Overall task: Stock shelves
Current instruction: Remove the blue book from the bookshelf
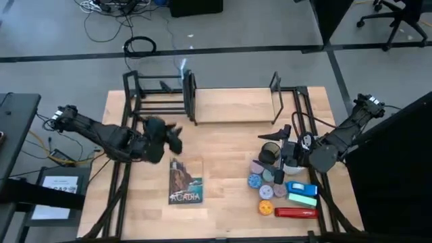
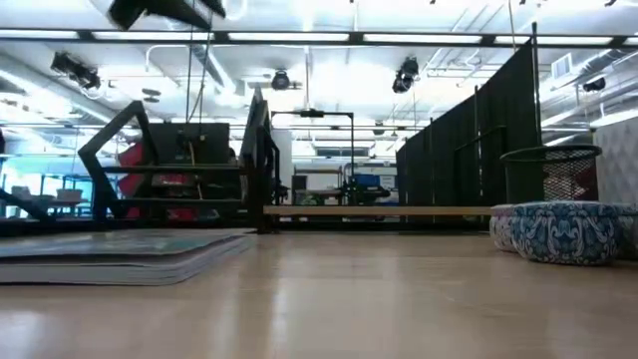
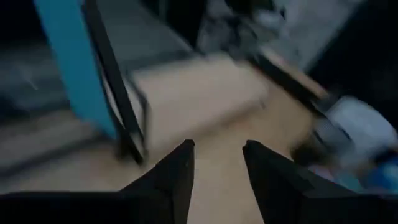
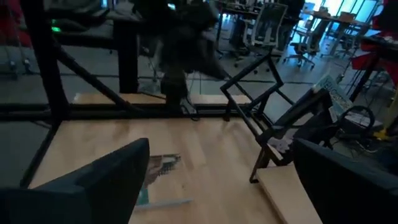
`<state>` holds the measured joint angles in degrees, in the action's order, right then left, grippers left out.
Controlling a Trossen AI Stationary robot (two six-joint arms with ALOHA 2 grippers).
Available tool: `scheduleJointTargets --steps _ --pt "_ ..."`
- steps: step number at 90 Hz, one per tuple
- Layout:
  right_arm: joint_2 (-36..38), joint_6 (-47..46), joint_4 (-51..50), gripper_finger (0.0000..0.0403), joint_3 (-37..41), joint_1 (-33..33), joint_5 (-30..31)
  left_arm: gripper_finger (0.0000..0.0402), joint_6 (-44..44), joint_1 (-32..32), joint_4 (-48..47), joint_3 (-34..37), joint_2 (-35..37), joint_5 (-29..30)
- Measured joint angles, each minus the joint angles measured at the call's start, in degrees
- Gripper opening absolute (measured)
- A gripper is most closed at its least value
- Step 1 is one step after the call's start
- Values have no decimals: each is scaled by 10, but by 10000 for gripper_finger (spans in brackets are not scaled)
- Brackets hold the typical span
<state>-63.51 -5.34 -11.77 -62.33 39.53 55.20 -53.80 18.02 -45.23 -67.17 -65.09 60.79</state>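
Between placements, judging by layout: shelves (image 1: 202,101) along table's (image 1: 223,202) far edge, book (image 1: 185,180) flat mid-table, small items (image 1: 280,189) heaped near right edge. Left gripper (image 1: 174,138) raised near rack end, fingers (image 3: 177,180) apart, empty. Right gripper (image 1: 287,138) over the pile, fingers spread, empty. Next likely: descend, grip one item. Low view shows book-holder bars (image 2: 189,170) upright; high view alone gives both arms.
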Motion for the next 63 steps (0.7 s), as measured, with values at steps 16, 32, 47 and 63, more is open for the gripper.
scheduleJointTargets --steps 16,32,47,63 --pt "0 0 13 361 0 -18 -26 143 141 -172 53 -44 -4 -65" --pt "0 0 10 361 0 -32 -59 209 222 -352 144 -44 -19 -214" --pt "0 3 8 361 0 -38 -59 258 228 -450 209 -44 -69 -251" --pt "0 5 3 361 0 -37 -59 251 233 -492 274 -44 -130 -319"
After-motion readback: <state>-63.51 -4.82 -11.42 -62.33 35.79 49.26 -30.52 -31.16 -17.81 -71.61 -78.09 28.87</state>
